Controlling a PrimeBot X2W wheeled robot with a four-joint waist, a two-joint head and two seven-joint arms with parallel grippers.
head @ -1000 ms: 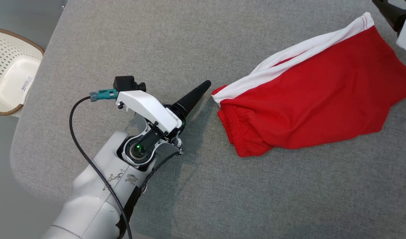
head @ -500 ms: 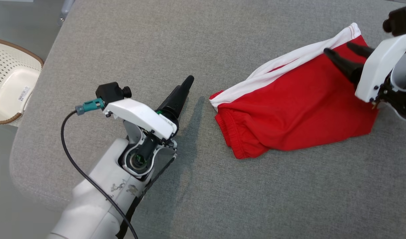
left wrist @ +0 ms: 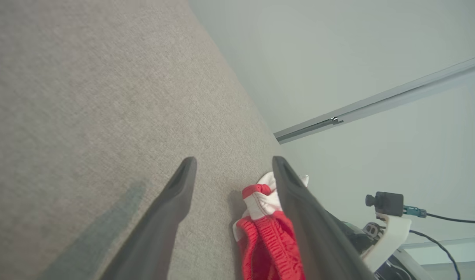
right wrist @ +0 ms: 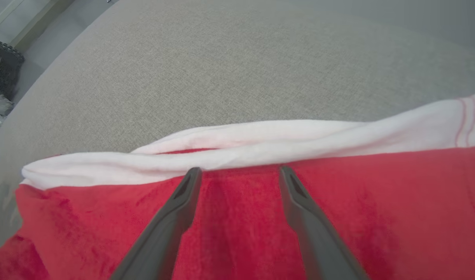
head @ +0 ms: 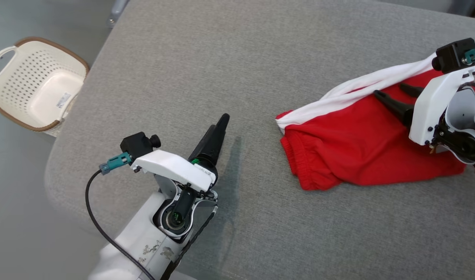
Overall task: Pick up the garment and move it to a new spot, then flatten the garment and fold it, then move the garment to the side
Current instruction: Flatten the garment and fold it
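The garment [head: 358, 144] is a pair of red shorts with a white side stripe, lying loosely folded on the grey padded table [head: 222, 58] at the right. My right gripper [head: 391, 90] is open just above its red cloth, close under the white stripe [right wrist: 261, 144]; in the right wrist view the right gripper [right wrist: 239, 171] holds nothing. My left gripper [head: 223, 118] hovers over bare table to the left of the shorts' waistband. Seen from the left wrist, the left gripper [left wrist: 233, 163] is open and empty, with the garment [left wrist: 268, 241] low between its fingers, further off.
A cream perforated basket [head: 35, 85] with a brown rim stands on the floor beyond the table's left edge. The table's rounded left corner [head: 55, 171] lies near my left arm. Bare grey surface stretches behind and in front of the shorts.
My right gripper has come down from the upper right over the shorts. The left gripper has swung a little away from the waistband. The head camera has shifted, so the whole picture moved.
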